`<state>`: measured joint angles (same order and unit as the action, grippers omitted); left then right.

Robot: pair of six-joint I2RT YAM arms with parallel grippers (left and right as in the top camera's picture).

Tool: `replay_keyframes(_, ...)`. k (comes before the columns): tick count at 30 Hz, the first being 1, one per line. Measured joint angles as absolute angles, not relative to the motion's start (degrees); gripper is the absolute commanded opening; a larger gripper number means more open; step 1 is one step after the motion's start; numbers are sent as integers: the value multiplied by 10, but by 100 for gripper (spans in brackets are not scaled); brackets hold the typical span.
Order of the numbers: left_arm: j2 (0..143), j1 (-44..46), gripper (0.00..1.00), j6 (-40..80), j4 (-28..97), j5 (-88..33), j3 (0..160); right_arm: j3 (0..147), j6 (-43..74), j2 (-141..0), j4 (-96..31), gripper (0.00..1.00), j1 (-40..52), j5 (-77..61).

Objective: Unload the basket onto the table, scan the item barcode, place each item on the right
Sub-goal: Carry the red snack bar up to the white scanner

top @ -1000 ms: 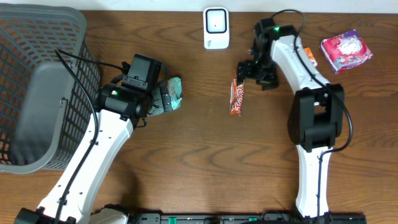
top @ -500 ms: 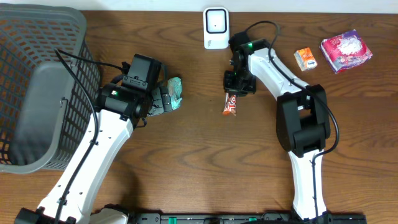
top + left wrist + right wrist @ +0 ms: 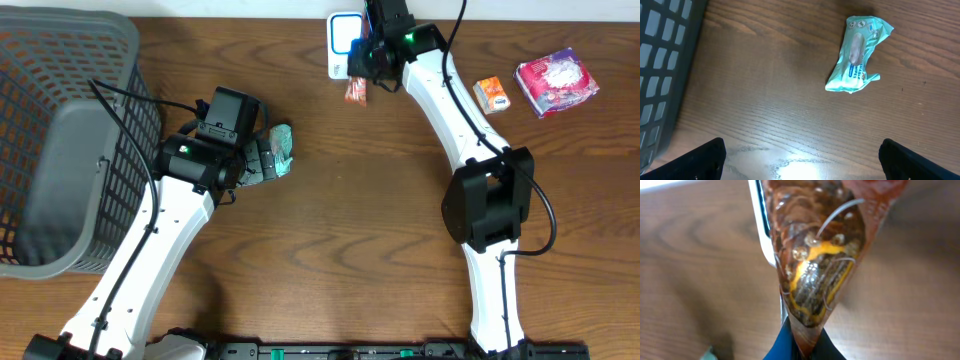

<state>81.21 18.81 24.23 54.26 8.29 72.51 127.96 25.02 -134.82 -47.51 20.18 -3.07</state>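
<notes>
Snack bar (image 3: 355,92) in a reddish-brown and orange wrapper is pinched near its middle by the right jaws, which are shut tight on the wrapper. From above, the right arm (image 3: 440,90) reaches to the far edge of the surface (image 3: 350,230), and the bar sits just beside the white scanner (image 3: 342,38), at its lower right corner. The arm's wrist covers part of the scanner. In the right wrist view the bar (image 3: 815,255) fills most of the frame, with the scanner's white edge (image 3: 759,225) close behind it on the left. I cannot tell whether bar and scanner touch.

The left arm (image 3: 180,190) is over the left half of the surface with its jaws spread wide and holding nothing. A crumpled pale green packet (image 3: 856,55) lies flat on the wood a little ahead of them, apart from both fingertips (image 3: 707,155). The grey mesh basket (image 3: 90,60) stands at the far left. Near the far right corner lie a small orange box (image 3: 490,95) and, just beside it, a pink and purple packet (image 3: 556,80).
</notes>
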Motion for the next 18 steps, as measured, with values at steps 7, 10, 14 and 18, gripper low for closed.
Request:
replay_keyframes(7,812,188,98,242,543,83,725,1267,250,-1350,-296,1,202,-24)
replay_keyframes(10,812,188,98,242,542,83,725,1259,269,-1350,-288,1,202,4)
replay_keyframes(14,812,188,98,242,542,83,725,1256,292,-1352,-344,1,192,51)
replay_keyframes(18,812,188,98,242,543,83,725,1256,267,-1352,-449,1,137,101)
